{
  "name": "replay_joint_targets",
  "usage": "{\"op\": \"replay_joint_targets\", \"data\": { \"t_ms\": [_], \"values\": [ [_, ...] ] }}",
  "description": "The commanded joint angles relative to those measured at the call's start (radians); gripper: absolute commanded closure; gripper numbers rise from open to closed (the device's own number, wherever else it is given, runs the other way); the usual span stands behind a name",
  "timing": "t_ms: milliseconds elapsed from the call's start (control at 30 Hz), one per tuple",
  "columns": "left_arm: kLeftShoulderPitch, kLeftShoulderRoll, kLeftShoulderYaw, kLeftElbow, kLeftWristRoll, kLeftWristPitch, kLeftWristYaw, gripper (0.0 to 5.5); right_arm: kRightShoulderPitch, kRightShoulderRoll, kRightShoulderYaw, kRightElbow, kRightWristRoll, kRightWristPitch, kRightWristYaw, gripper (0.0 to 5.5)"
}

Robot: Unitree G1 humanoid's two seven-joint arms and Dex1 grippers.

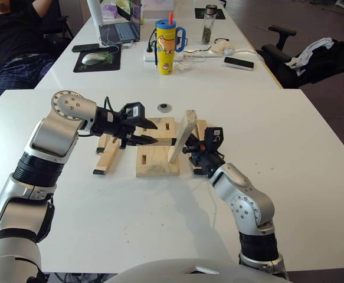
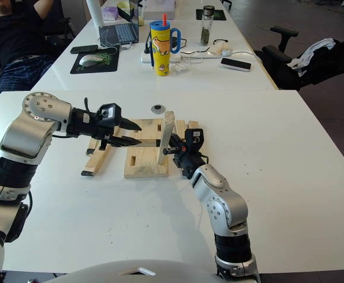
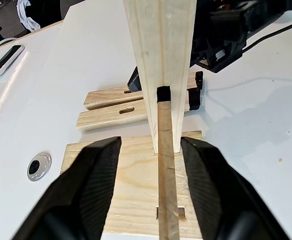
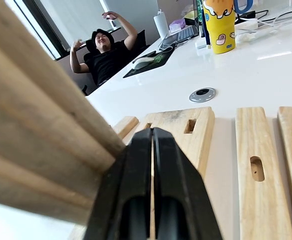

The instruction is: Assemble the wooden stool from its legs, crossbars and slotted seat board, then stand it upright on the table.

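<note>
Straddling the crossbar [image 3: 167,155], left claw [image 3: 150,145] is partly open; right claw [image 4: 152,135] pinched closed beside the leg [image 1: 182,135], contact unclear.

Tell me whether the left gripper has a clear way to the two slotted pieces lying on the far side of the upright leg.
Probably not directly. The left gripper is open around a crossbar, and the upright leg and right gripper stand between it and the slotted pieces.

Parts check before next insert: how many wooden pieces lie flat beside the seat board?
4: two slotted pieces side by side off the seat board's far right corner, two other pieces along its left edge. More may be hidden.
</note>
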Motion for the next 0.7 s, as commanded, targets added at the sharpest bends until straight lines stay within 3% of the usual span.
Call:
{"op": "replay_joint_targets", "data": {
  "t_ms": [33,233,467,700],
  "values": [
    [-0.071,0.041,0.104,0.036,-0.061,0.052,0.003,2.76,0.015,-0.011,-0.004,-0.005,-0.011,-0.002,0.008,5.50],
    [-0.150,0.053,0.302,0.170,-0.167,0.130,0.095,2.76,0.039,-0.031,-0.034,-0.029,-0.013,-0.025,0.011,5.50],
    [-0.043,0.000,0.336,0.207,-0.122,0.041,0.275,2.76,0.070,-0.112,-0.089,-0.022,-0.066,-0.050,0.013,5.50],
    [0.029,-0.079,0.356,0.202,-0.131,0.001,0.414,2.73,0.085,-0.101,-0.085,0.041,-0.086,-0.035,0.008,4.52]
  ]
}}
